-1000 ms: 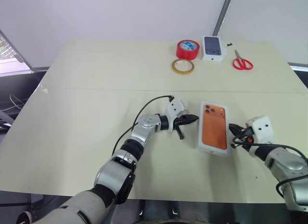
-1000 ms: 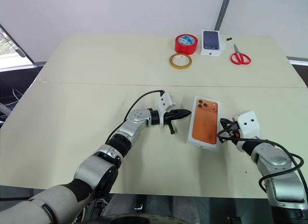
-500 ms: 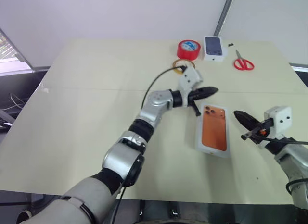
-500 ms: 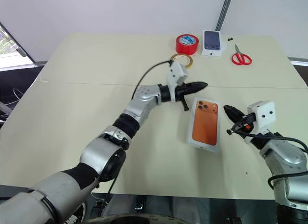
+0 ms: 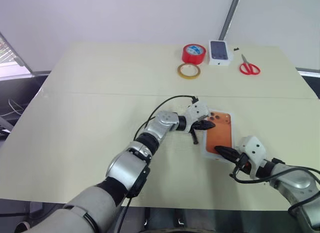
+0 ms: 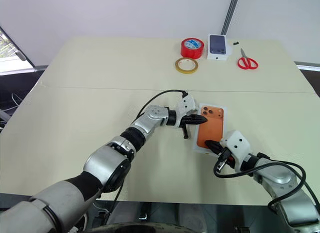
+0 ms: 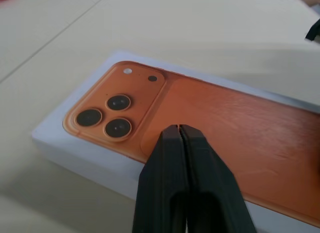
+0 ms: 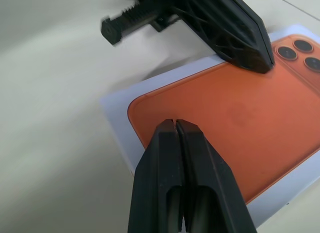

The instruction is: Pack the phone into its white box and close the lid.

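The phone (image 5: 220, 132), copper-orange and camera side up, is a picture printed on the closed lid of the white box (image 5: 206, 150) near the middle of the cream table (image 5: 90, 108), with a thin white border of box showing all round it. Taking the phone as the landmark: the left gripper (image 5: 209, 125) comes in from the phone's left side, its tip over the left part of the phone's back just below the lens cluster, and the left wrist view shows its two black fingers (image 7: 192, 163) pressed together, no gap at the tip. The right gripper (image 5: 220, 151) sits at the phone's near edge, its fingers (image 8: 175, 158) also pressed together and holding nothing, the tip over the phone's back, a little in from its near end.

Beyond the phone, well apart toward the far edge of the table, stand a red tape roll (image 5: 194, 53), a tan tape ring (image 5: 189, 70) just in front of it, a small white box printed with a dark phone (image 5: 220, 51) and red-handled scissors (image 5: 247, 66). To the phone's left, bare tabletop runs wide out to the table edge; to its right there is open surface too; a seam in the table crosses between the phone and the far things
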Motion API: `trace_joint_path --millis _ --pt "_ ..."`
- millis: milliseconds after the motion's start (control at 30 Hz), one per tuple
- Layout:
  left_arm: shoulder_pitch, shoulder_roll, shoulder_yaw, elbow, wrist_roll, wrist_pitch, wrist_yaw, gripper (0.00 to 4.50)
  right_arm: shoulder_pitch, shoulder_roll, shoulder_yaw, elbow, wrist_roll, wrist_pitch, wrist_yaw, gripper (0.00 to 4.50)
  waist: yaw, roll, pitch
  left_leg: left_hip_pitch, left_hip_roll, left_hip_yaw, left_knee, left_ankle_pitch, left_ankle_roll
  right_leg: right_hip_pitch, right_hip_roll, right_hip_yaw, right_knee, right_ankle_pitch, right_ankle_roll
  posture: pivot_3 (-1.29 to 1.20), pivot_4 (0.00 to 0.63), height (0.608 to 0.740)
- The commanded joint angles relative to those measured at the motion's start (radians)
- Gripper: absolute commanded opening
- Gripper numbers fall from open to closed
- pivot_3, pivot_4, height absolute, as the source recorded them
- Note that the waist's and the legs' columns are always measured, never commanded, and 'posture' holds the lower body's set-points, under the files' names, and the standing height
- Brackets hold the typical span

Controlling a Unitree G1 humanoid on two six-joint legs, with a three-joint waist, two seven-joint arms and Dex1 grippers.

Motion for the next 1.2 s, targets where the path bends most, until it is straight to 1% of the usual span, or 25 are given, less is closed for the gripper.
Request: trace_joint_path --millis 33,100,133,167,200,233,267,300,367,433,467,533,633,767,833,867,1000,1100,1200 --pt "0.035 0.032 0.029 -0.045 -0.027 0.012 -0.034 1.83 -0.066 0.035 -0.071 0.017 0.129 0.080 0.001 0.56 0.000 0.000 0.000 0.000 0.000 0.000 0.000 0.000 0.000 0.000 0.000 0.000 0.000 0.000 0.000 0.00 0.150 0.740" --pt "0.048 0.060 0.063 -0.122 -0.076 0.022 -0.078 2.82 -0.101 0.053 -0.104 0.008 0.166 0.064 0.007 1.37 -0.002 0.001 0.000 0.000 0.000 0.000 0.000 0.000 0.000 -0.001 0.000 0.000 0.001 0.000 0.000 0.00 0.150 0.740" --pt "0.061 0.076 0.082 -0.180 -0.109 0.046 -0.104 3.43 -0.112 0.058 -0.121 0.006 0.190 0.066 0.012 2.00 -0.003 0.001 0.000 -0.002 0.000 0.000 0.000 0.000 0.000 -0.004 0.000 0.000 0.002 0.000 0.000 0.00 0.150 0.740" --pt "0.078 0.095 0.097 -0.246 -0.138 0.076 -0.124 3.87 -0.117 0.057 -0.131 0.006 0.199 0.061 0.020 2.46 -0.002 0.001 0.000 -0.005 0.000 0.000 0.000 0.000 -0.001 -0.006 0.000 0.001 0.003 0.000 0.000 0.00 0.150 0.740" --pt "0.110 0.120 0.102 -0.333 -0.160 0.100 -0.143 4.39 -0.118 0.050 -0.136 0.009 0.198 0.053 0.033 3.02 0.000 0.001 0.000 -0.007 0.000 0.000 0.000 0.001 -0.002 -0.009 -0.001 0.001 0.004 0.000 0.000 0.00 0.150 0.740" --pt "0.146 0.150 0.100 -0.419 -0.171 0.126 -0.156 4.50 -0.115 0.040 -0.135 0.010 0.194 0.044 0.050 3.55 0.002 0.001 0.000 -0.009 0.000 0.000 0.000 0.001 -0.002 -0.011 -0.001 0.001 0.005 0.000 0.000 0.00 0.150 0.740" --pt "0.189 0.186 0.098 -0.513 -0.180 0.160 -0.159 4.50 -0.114 0.031 -0.135 0.013 0.185 0.032 0.066 4.08 0.003 0.001 0.000 -0.009 0.000 0.000 0.000 0.002 -0.003 -0.012 -0.001 0.001 0.006 0.000 0.000 0.00 0.150 0.740" --pt "0.230 0.217 0.093 -0.596 -0.187 0.176 -0.160 4.50 -0.115 0.027 -0.137 0.015 0.181 0.028 0.073 4.47 0.003 0.001 0.000 -0.009 0.000 0.000 0.000 0.002 -0.003 -0.012 -0.001 0.001 0.006 0.000 0.000 0.00 0.150 0.740" --pt "0.320 0.285 0.084 -0.766 -0.188 0.190 -0.146 4.50 -0.122 0.015 -0.142 0.018 0.183 0.021 0.091 4.47 0.004 0.002 -0.001 -0.009 0.000 0.000 -0.001 0.002 -0.003 -0.012 -0.001 0.001 0.006 0.000 0.000 0.00 0.150 0.740" --pt "0.416 0.376 0.102 -0.929 -0.226 0.301 -0.148 4.50 -0.135 0.000 -0.153 0.022 0.197 0.010 0.122 4.47 0.001 0.002 -0.001 -0.009 0.000 0.000 0.000 0.002 -0.003 -0.012 -0.002 0.001 0.006 0.000 0.000 0.00 0.150 0.740" --pt "0.461 0.414 0.109 -0.998 -0.233 0.327 -0.140 4.50 -0.136 -0.007 -0.159 0.021 0.207 0.004 0.144 4.47 0.001 0.002 -0.001 -0.009 0.000 0.000 0.000 0.002 -0.003 -0.012 -0.002 0.001 0.006 0.000 -0.001 0.00 0.150 0.740" --pt "0.536 0.476 0.124 -1.102 -0.257 0.391 -0.123 4.50 -0.131 -0.022 -0.170 0.032 0.210 -0.014 0.184 4.47 0.002 0.003 -0.001 -0.008 0.000 0.000 -0.001 0.002 -0.004 -0.012 -0.002 0.001 0.006 0.000 -0.001 0.00 0.150 0.740" --pt "0.648 0.569 0.167 -1.207 -0.298 0.427 -0.120 4.50 -0.106 -0.055 -0.165 0.063 0.181 -0.062 0.252 4.47 0.005 0.003 -0.001 -0.008 0.000 0.000 -0.001 0.002 -0.003 -0.011 -0.003 0.001 0.005 0.000 -0.001 0.00 0.150 0.740" --pt "0.786 0.659 0.224 -1.314 -0.330 0.465 -0.086 4.50 -0.116 -0.074 -0.174 0.118 0.180 -0.081 0.291 4.47 0.005 0.003 0.000 -0.008 0.000 0.000 -0.001 0.001 -0.002 -0.010 -0.003 0.001 0.002 0.000 -0.001 0.00 0.150 0.740" --pt "0.827 0.681 0.252 -1.349 -0.372 0.516 -0.070 4.50 -0.120 -0.084 -0.178 0.152 0.168 -0.098 0.312 4.47 0.004 0.004 0.000 -0.008 0.000 0.000 -0.001 0.001 -0.002 -0.010 -0.003 0.001 0.002 0.000 -0.001 0.00 0.150 0.740" --pt "0.844 0.688 0.265 -1.365 -0.374 0.515 -0.052 4.50 -0.121 -0.087 -0.178 0.165 0.161 -0.106 0.317 4.47 0.004 0.004 0.000 -0.008 0.000 0.000 -0.001 0.001 -0.002 -0.009 -0.003 0.001 0.002 0.000 -0.001 0.00 0.150 0.740" --pt "0.879 0.714 0.283 -1.398 -0.369 0.519 -0.001 4.50 -0.137 -0.090 -0.173 0.208 0.151 -0.112 0.321 4.47 0.005 0.004 0.000 -0.008 0.000 0.000 -0.001 0.001 -0.002 -0.009 -0.004 0.001 0.001 0.000 -0.001 0.00 0.150 0.740" --pt "0.895 0.737 0.289 -1.400 -0.379 0.537 0.008 4.50 -0.145 -0.089 -0.173 0.227 0.141 -0.118 0.323 4.47 0.004 0.004 0.000 -0.008 0.000 0.000 -0.001 0.001 -0.002 -0.009 -0.004 0.001 0.001 0.000 -0.001 0.00 0.150 0.740" --pt "0.914 0.773 0.280 -1.397 -0.365 0.517 0.007 4.50 -0.133 -0.095 -0.184 0.246 0.139 -0.127 0.337 4.47 0.003 0.005 0.000 -0.008 0.000 0.000 -0.001 0.001 -0.002 -0.010 -0.004 0.001 0.001 0.000 -0.001 0.00 0.150 0.740"
